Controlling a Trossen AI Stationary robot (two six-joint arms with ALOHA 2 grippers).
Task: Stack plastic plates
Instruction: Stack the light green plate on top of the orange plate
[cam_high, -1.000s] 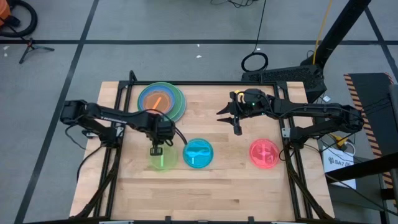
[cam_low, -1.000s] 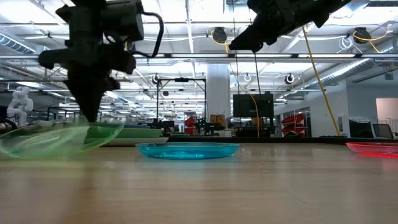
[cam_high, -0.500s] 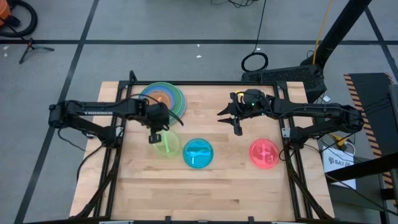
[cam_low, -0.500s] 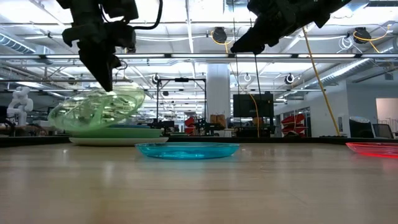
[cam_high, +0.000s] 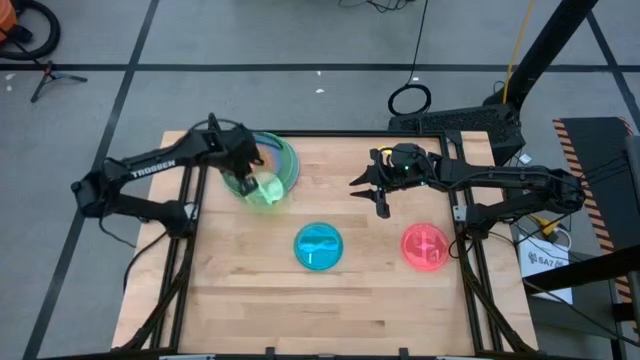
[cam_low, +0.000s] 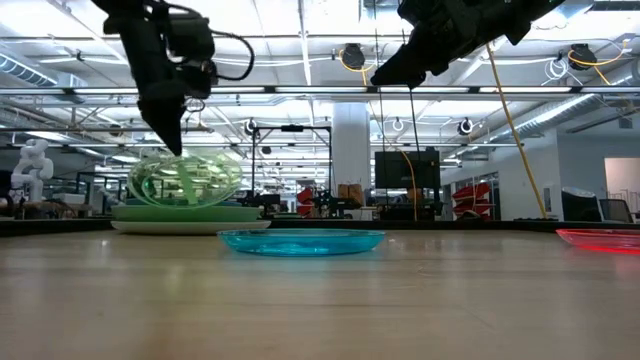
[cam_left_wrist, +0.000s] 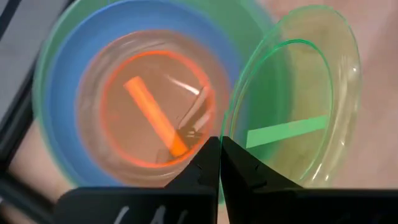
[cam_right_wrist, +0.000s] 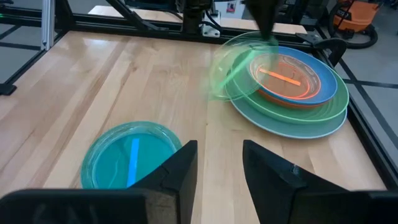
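My left gripper is shut on the translucent lime plate and holds it over the stack at the table's far left. The stack is made of larger green and blue plates, with the translucent orange plate on top. The cyan plate lies flat at the table's middle. Flat on the right lies the pink plate. My right gripper hovers open above the far middle of the table and touches nothing. My left gripper pinches the lime plate's rim between its two shut fingers, coming from above and pointing down. The plate hangs tilted below the fingers, clear of the table. Whether its lower edge touches the stack, I cannot tell.
Bare wood lies along the table's near half and between the cyan plate and the stack. A dark metal frame runs along the table's left and right edges. Beyond the far edge, the floor holds cables and a stand.
My left gripper has risen and moved from beside the cyan plate toward the table's far edge, staying shut. The lime plate has been lifted clear of the table, tipped from nearly flat to steeply tilted, and carried over the stack.
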